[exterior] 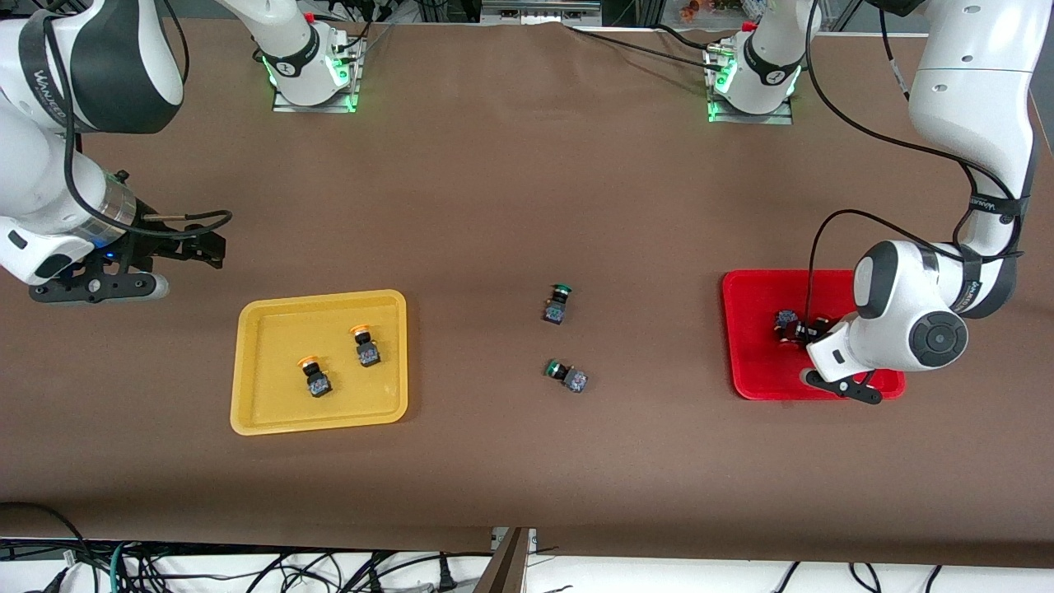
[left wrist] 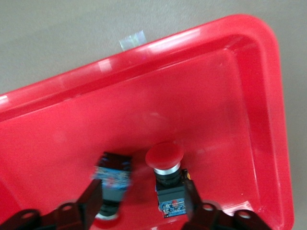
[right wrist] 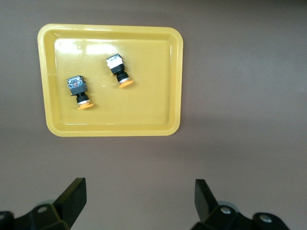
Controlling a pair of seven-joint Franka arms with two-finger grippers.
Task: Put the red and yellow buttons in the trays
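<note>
The red tray (exterior: pixel 757 366) lies toward the left arm's end of the table. In the left wrist view, two red buttons lie on the floor of this tray (left wrist: pixel 206 86): one with its red cap (left wrist: pixel 164 157) in plain sight, the other (left wrist: pixel 111 176) blurred. My left gripper (left wrist: pixel 142 203) is open low over the tray, and both buttons lie between its fingers (left wrist: pixel 88 201). In the front view my left gripper (exterior: pixel 795 332) hides most of them. The yellow tray (exterior: pixel 247 371) holds two yellow buttons (exterior: pixel 315 377) (exterior: pixel 365 346). My right gripper (exterior: pixel 206 247) is open and empty over bare table beside the yellow tray.
Two green-capped switches (exterior: pixel 558 303) (exterior: pixel 566 375) lie on the table's middle between the trays. The right wrist view shows the yellow tray (right wrist: pixel 158 96) with both yellow buttons (right wrist: pixel 79 91) (right wrist: pixel 119 72) in it.
</note>
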